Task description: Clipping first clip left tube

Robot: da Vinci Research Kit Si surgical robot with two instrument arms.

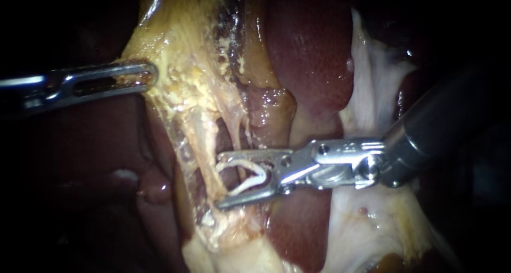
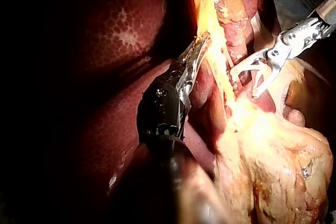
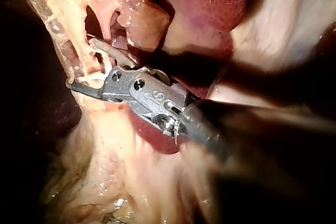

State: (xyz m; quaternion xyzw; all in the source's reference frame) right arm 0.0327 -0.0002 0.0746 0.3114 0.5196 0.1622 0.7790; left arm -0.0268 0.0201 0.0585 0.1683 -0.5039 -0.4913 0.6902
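At the middle of the endoscope view, the right instrument (image 1: pixel 218 181) is reaching in with its hand spread wide. Both jaws are bearing on a white clip (image 1: pixel 250 184) that is sitting open between them. The left tube (image 1: pixel 198 140), a pale strand running down from the yellow tissue (image 1: pixel 181 81), is lying right at the tips of that hand. I cannot tell whether it is lying inside the clip or just ahead of it. Off to the side, the left instrument (image 1: pixel 143 76) is pinching the edge of the yellow tissue in its hand and pulling it taut, away from the liver (image 1: pixel 311 55).

To my eye the step is sitting about halfway. The clip is loaded and lying at the tube, but it is gaping, not squeezed, and no closed clip is showing on either strand. Seating the tube deep in the clip, closing the hand and letting go are all left to do.

The left wrist view is showing what the endoscope is not: the left instrument (image 2: pixel 198 51) is biting the yellow strand from two sides, with the clip (image 2: pixel 252 69) standing just beside it. The right wrist view is looking along the right instrument (image 3: pixel 81 61), where a strand seems to be crossing between its jaws at the clip (image 3: pixel 94 81). Which tube that is, I cannot tell.
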